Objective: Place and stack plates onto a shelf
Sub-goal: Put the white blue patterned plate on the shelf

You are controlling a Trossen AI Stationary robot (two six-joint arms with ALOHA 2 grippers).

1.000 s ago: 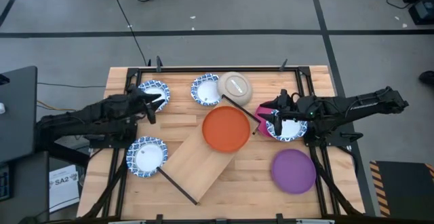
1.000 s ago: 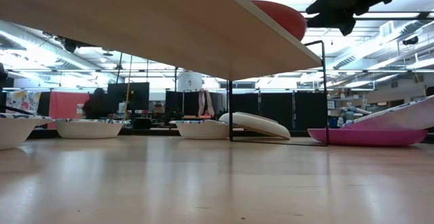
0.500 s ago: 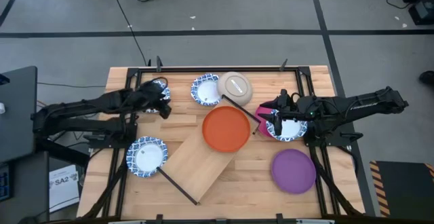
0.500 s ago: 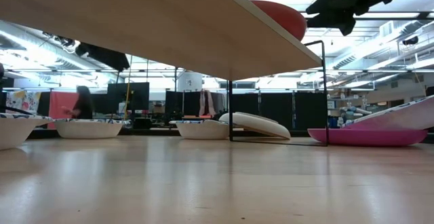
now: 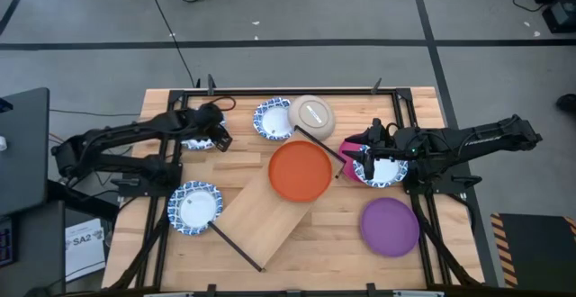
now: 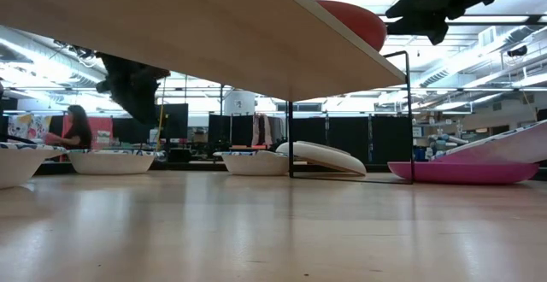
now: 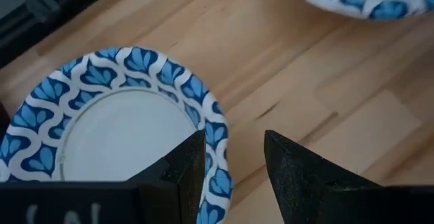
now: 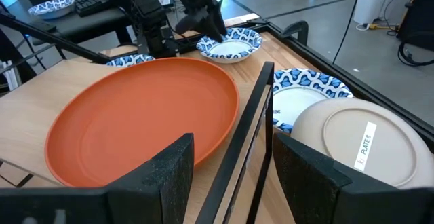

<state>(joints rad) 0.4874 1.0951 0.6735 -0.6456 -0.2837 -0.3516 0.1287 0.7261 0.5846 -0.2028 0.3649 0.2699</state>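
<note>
Bare tabletop (image 5: 243,157) between left gripper (image 5: 219,137) and shelf (image 5: 261,216) (blue-rimmed plates (image 5: 274,120) flanking).

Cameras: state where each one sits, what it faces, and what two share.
High view: overhead, straight down; both arms, left tool, right tool.
Low view: tabletop height, under the shelf.
Left wrist view: down on a blue-rimmed plate.
Right wrist view: across the orange plate.
Shared: high and right wrist views show the beige plate.
</note>
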